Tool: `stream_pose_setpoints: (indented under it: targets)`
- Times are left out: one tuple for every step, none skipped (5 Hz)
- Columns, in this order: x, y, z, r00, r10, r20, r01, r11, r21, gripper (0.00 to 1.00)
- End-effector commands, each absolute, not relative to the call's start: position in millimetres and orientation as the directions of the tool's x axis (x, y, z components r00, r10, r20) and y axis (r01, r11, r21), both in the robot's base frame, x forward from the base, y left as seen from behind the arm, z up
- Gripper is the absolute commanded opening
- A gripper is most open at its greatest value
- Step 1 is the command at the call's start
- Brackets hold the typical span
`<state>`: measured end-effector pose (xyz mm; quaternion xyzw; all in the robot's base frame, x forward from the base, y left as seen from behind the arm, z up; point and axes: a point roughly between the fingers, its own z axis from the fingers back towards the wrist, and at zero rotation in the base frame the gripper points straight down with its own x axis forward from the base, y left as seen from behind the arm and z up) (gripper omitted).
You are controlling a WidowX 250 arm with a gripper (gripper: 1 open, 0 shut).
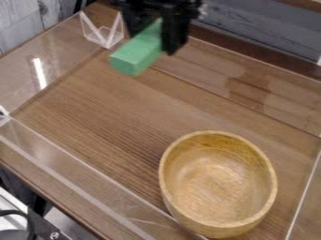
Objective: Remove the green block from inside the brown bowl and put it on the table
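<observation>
The green block (135,52) hangs tilted in the air over the far left part of the table (138,112), well above the wood. My black gripper (156,36) is shut on its upper end, coming down from the top edge of the view. The brown bowl (220,183) sits at the near right with nothing inside it. Most of the arm above the gripper is out of view.
Low clear acrylic walls (38,70) border the tabletop on the left, front and right. A small clear stand (100,31) sits at the far left corner, just behind the block.
</observation>
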<state>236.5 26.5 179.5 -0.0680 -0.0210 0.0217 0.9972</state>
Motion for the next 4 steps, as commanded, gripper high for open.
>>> stream_pose_setpoints:
  targets:
    - [223.5,21.1,169.5,0.996,0.032,0.088,-0.02,0.992,-0.127,0.0]
    - [234.7,25.0,156.1,0.995,0.027,0.101,-0.014,0.992,-0.122,0.0]
    - [246.9,29.1,141.1,0.993,0.019,0.117,-0.005,0.993,-0.117,0.0]
    - [256.3,29.6,129.2,0.991,0.015,0.135,0.001,0.994,-0.112,0.0]
